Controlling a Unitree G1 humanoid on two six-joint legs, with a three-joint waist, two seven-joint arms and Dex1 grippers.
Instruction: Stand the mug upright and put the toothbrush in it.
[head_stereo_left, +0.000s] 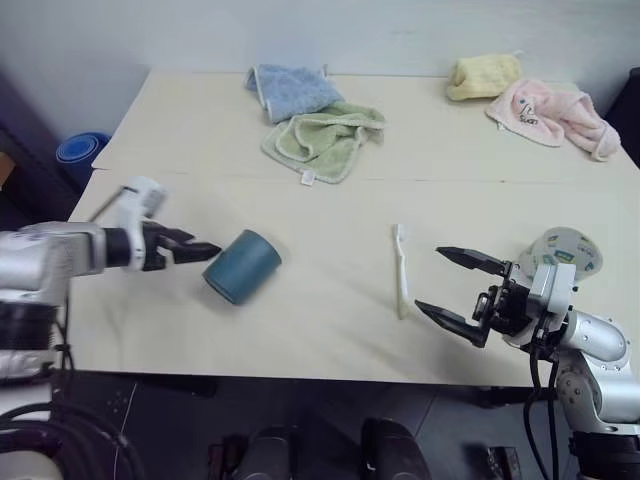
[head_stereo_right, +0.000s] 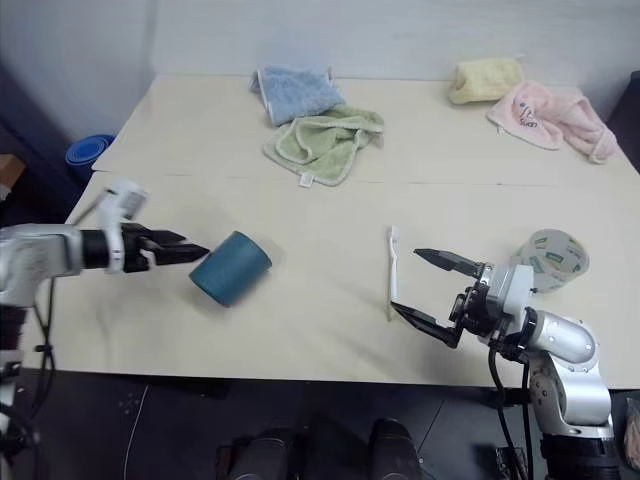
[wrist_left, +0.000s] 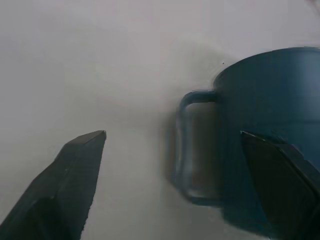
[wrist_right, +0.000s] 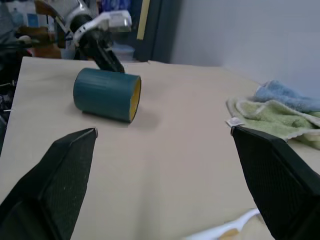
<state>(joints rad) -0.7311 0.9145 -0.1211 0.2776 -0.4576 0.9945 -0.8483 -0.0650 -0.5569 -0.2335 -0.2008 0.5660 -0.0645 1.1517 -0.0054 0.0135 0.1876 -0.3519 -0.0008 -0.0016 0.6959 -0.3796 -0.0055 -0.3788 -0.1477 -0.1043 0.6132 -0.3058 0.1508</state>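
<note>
Both end effectors wide open, empty

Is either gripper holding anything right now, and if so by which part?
Nothing is held. The left gripper is open beside the lying mug; the right gripper is open near the toothbrush.

Table: a pale cream-beige table (head_stereo_left: 330, 330) filled most of the scene, with a faint seam running across it from side to side.
Wall: a plain light grey-white wall (head_stereo_left: 300, 30) rose behind the far edge of the table.
Floor: it was dark below the near edge and along the left side.
Left side: a round blue object (head_stereo_left: 82, 152) sat low beside the far left corner of the table; what it was could not be told.
Light: it was even and soft, and the shadows on the table were weak.
</note>
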